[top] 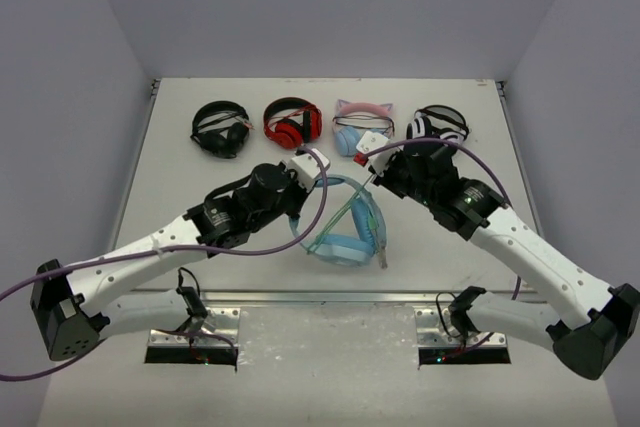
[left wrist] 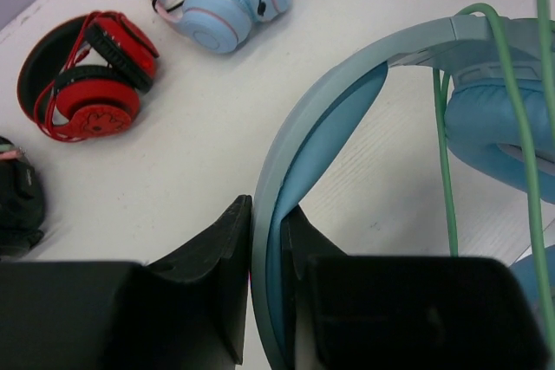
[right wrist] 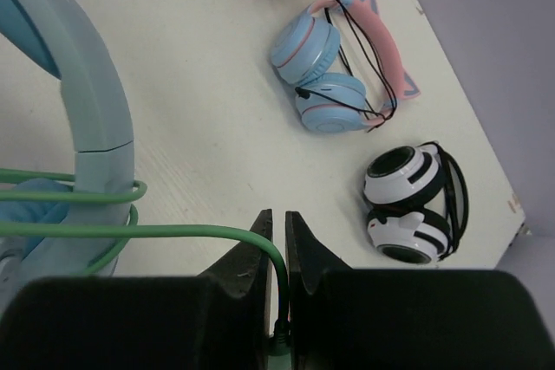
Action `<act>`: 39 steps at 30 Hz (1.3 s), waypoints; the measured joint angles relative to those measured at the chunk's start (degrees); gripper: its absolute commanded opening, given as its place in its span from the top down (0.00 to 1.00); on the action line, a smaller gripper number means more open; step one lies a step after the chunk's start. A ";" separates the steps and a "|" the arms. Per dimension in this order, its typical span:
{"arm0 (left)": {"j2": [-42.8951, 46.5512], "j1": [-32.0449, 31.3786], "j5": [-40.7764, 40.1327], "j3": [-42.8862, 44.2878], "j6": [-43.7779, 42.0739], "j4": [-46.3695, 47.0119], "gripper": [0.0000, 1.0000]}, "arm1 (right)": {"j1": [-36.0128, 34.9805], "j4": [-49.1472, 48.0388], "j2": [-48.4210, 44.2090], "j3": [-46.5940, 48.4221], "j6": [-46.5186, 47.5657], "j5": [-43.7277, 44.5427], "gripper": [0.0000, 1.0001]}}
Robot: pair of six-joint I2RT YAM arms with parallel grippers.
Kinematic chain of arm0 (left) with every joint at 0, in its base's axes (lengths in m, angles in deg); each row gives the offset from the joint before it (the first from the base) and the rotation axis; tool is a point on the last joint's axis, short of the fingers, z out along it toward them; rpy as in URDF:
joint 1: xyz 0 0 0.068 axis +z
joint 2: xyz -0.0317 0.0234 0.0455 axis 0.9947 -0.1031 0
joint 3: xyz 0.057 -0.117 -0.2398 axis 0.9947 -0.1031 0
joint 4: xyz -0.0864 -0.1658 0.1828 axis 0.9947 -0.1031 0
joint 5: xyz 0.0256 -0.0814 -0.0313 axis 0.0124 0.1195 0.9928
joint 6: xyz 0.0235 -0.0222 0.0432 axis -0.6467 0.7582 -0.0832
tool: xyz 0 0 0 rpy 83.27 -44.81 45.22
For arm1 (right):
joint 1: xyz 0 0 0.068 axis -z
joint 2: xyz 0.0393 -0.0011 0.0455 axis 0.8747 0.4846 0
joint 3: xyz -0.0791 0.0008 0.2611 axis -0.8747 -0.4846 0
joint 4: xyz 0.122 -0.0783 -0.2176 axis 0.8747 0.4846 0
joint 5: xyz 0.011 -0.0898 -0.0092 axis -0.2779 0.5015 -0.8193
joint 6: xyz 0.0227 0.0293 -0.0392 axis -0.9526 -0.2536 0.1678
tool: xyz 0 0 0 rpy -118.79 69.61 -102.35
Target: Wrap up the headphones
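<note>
Top view, headphones: light-blue headphones [top: 345, 232] are held up above the surface [top: 200, 237] between the two arms, band arching to the far side, earcups on the near side
Top view, cable: pale-green cable [top: 366, 209] crosses the band opening in several strands; how many turns are laid cannot be told
Top view, other pairs: black pair [top: 221, 128], red pair [top: 292, 122], cat-ear pair [top: 360, 127] and white-and-black pair [top: 437, 127] sit in a row along the far side, apart from the work
Left wrist view, end effector: left end effector [left wrist: 269, 214] is pressed together on the blue band, one finger on each face
Left wrist view, purpose: judged an anchoring hold, so the headphones do not slide or turn while the cable is drawn
Right wrist view, end effector: right end effector [right wrist: 278, 223] pinches the cable between near-touching fingers; the strand runs left from the pinch to the band, where green loops pass round it
Right wrist view, purpose: judged to keep the strand taut and steerable for the next turn
Step in hand: winding, part done by the look of it
Risk: a slack strand could slip off the band
</note>
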 measured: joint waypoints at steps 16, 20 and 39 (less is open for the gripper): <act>7.43 0.22 4.11 0.63 1.84 1.90 1.00 | 7.91 -7.52 -8.98 -9.90 -14.40 -20.37 0.82; 5.49 0.24 7.61 2.99 4.87 0.70 1.00 | 8.48 -14.10 -12.07 -15.82 -19.56 -23.12 0.73; -6.86 15.19 26.77 9.05 10.62 0.72 1.00 | 20.74 -26.01 -9.64 -28.15 -34.47 -35.39 0.47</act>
